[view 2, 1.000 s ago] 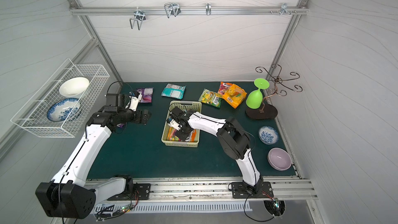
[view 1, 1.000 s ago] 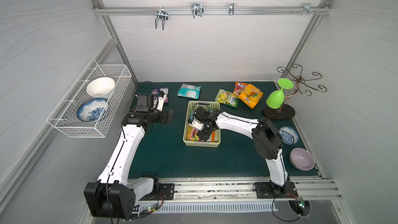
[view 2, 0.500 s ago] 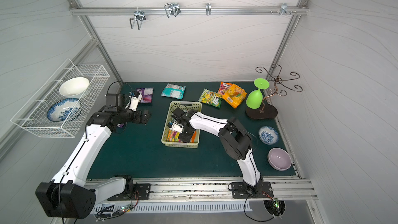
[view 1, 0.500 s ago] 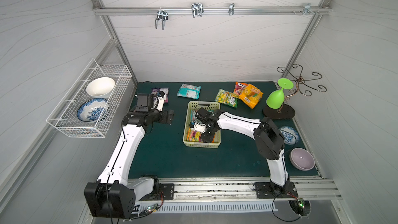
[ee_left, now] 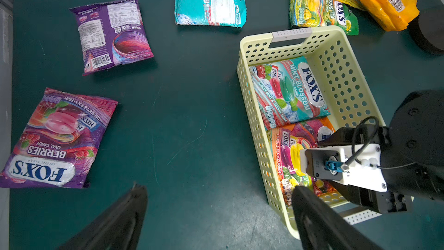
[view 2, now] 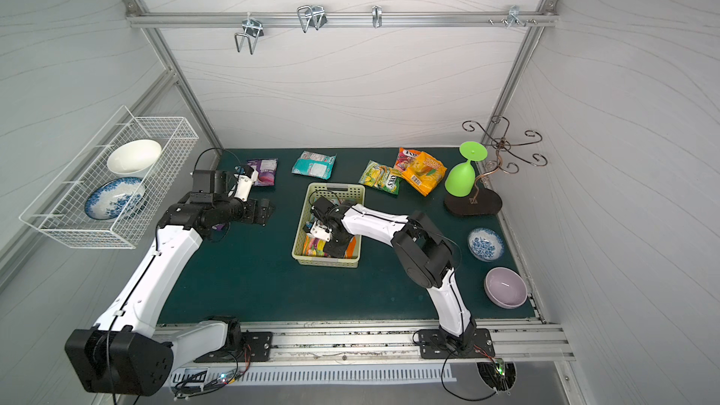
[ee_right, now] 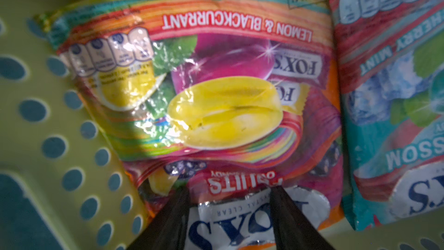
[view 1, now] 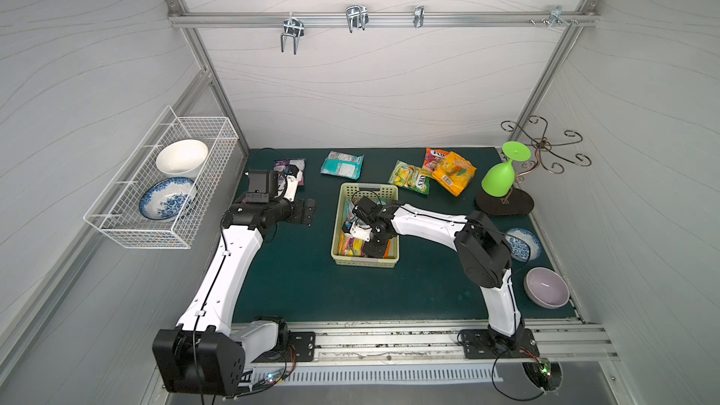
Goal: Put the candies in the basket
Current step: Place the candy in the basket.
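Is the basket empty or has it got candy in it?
Not empty. Two bags lie flat inside the basket: a mint bag and a lemon bag.

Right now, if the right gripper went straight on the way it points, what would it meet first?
The lemon and blackcurrant bag lying in the basket, directly beneath the right gripper and its open tips. Whether they touch it yet is unclear.

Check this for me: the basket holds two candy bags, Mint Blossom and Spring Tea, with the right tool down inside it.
Wrong on one bag: the second in the basket is Lemon & Blackcurrant, not Spring Tea, which lies on the mat outside. The left wrist view shows it. The rest stands.
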Controlling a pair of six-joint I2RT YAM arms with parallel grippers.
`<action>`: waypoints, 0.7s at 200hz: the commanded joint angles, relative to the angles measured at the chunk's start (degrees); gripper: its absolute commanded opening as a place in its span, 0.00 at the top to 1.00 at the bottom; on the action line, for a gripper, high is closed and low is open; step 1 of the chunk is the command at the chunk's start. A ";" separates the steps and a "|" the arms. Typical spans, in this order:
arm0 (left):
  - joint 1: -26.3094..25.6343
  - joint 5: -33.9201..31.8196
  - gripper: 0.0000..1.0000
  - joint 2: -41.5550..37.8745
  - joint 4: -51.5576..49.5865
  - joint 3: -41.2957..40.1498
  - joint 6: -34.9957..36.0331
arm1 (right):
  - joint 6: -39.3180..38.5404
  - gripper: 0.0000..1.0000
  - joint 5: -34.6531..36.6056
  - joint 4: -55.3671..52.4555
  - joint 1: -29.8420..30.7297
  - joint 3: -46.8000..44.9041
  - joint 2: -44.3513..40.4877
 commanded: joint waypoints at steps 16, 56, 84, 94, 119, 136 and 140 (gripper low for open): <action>0.11 2.76 0.02 0.30 2.12 -0.37 -0.18 | 3.44 0.40 -0.79 -2.98 -1.38 -1.31 -8.99; -0.02 5.16 0.02 1.13 2.22 -0.70 -0.96 | 9.36 0.31 -0.89 -1.00 -3.96 -6.77 -18.37; -0.02 6.33 0.02 1.29 3.16 -1.56 -1.15 | 11.56 0.28 1.13 1.08 -6.09 -11.33 -23.75; -0.04 6.43 0.02 1.56 2.79 -1.33 -1.22 | 11.53 0.25 2.00 0.62 -7.16 -12.00 -24.95; -0.02 7.44 0.02 1.51 2.53 -1.33 -1.33 | 15.49 0.19 3.66 0.98 -10.10 -13.83 -28.26; -0.02 8.85 0.02 1.59 2.93 -1.79 -0.84 | 15.68 0.14 4.19 2.62 -12.16 -16.02 -30.50; -0.09 9.01 0.02 1.66 2.66 -1.60 -0.76 | 15.81 0.13 4.62 2.47 -12.64 -16.14 -30.82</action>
